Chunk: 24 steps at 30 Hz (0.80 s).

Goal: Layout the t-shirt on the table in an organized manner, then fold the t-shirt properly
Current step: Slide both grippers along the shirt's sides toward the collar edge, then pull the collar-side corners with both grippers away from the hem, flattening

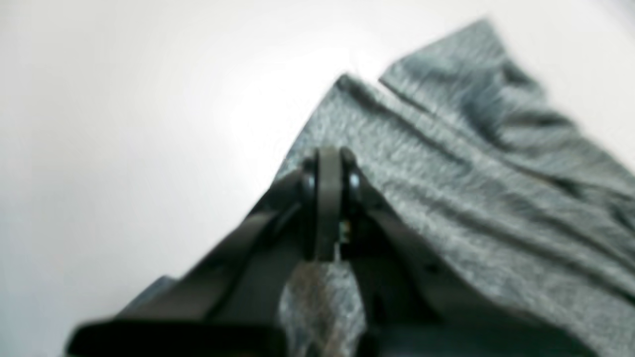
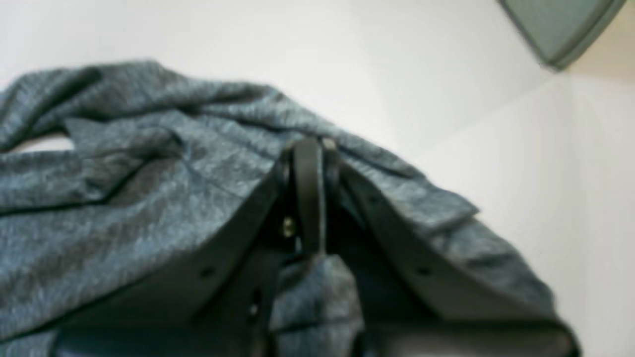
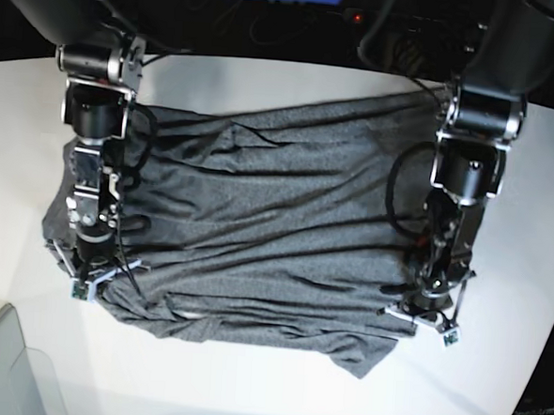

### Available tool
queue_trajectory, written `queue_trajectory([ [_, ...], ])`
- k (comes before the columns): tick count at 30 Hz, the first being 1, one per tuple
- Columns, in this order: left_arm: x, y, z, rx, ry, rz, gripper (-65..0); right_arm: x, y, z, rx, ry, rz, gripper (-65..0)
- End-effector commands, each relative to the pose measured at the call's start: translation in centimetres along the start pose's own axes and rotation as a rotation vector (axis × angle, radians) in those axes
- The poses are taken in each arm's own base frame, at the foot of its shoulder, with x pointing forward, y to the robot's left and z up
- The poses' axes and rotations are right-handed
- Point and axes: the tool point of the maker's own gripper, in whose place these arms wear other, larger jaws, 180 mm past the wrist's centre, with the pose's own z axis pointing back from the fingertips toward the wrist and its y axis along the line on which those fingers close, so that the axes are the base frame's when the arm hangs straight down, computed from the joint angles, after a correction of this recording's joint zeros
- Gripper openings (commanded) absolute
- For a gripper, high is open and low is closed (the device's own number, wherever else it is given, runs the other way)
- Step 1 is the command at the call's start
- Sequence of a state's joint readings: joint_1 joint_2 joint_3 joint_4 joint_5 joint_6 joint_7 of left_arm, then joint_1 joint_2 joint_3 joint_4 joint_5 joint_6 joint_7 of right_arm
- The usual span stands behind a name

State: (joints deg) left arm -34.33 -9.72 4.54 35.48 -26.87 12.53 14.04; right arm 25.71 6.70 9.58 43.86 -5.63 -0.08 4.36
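Base view looks straight down on the t-shirt (image 3: pixel 256 234), spread wide across the white table (image 3: pixel 275 396) between the two arms, its lower edge bunched into a rumpled roll and its surface crossed by long diagonal creases. Both wrist views are soft and blurred, so seams and hems are hard to make out, and the arm housings hide part of the cloth at each side. The knit is a dark heather-grey, matte and limp, against a smooth, glossy tabletop with a curved edge. In the left wrist view the left gripper (image 1: pixel 328 171) has its dark jaws pressed together on a fold of fabric, which rises to the pinch and trails off to the right in ridges. In the right wrist view the right gripper (image 2: pixel 308 158) is likewise clamped onto a raised fold, cloth draping down on both sides. A translucent grey bin (image 3: pixel 3 374) is cut off at the lower left corner of the base view.
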Motion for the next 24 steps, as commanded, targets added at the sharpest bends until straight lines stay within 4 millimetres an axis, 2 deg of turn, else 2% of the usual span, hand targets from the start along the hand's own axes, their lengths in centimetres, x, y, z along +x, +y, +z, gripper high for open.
queue_trajectory([
  [1, 2.9, -0.2, -0.5, 0.010, -0.048, -0.025, -64.9, 3.5, -0.9, -0.1, -0.021, -0.087, 0.004, -65.0],
  [3, 2.5, -0.8, -1.2, 0.027, -0.036, -0.084, -64.9, 3.8, -1.3, 1.2, -0.027, -0.090, 0.013, -65.0],
  [6, 2.6, -0.9, -1.8, 0.055, -0.089, -0.174, -64.9, 3.4, -0.4, 3.0, -0.017, -0.077, 0.005, -65.0],
  [10, 3.0, 1.2, -1.9, 0.102, -0.191, -0.241, -64.7, 2.3, -1.0, 6.2, -0.024, -0.055, 0.028, -65.0],
  [12, 3.8, 1.5, -1.7, 0.106, -0.234, -0.247, -64.6, 1.4, -1.2, 7.5, -0.025, -0.033, 0.039, -65.0],
  [14, 4.7, 3.3, -1.7, 0.133, -0.254, -0.252, -64.6, 0.3, -1.5, 9.0, -0.025, -0.009, 0.051, -65.0],
  [19, 5.9, 5.7, -1.5, 0.170, -0.274, -0.256, -64.6, -2.1, -2.1, 12.3, -0.026, 0.065, 0.079, -65.0],
  [22, 7.5, 5.0, -1.3, 0.151, -0.312, -0.222, -64.8, -2.4, -1.5, 14.5, -0.022, 0.098, 0.062, -65.0],
  [24, 8.2, 4.5, -1.0, 0.134, -0.338, -0.113, -64.9, -1.9, -0.7, 15.9, -0.019, 0.114, 0.031, -65.0],
])
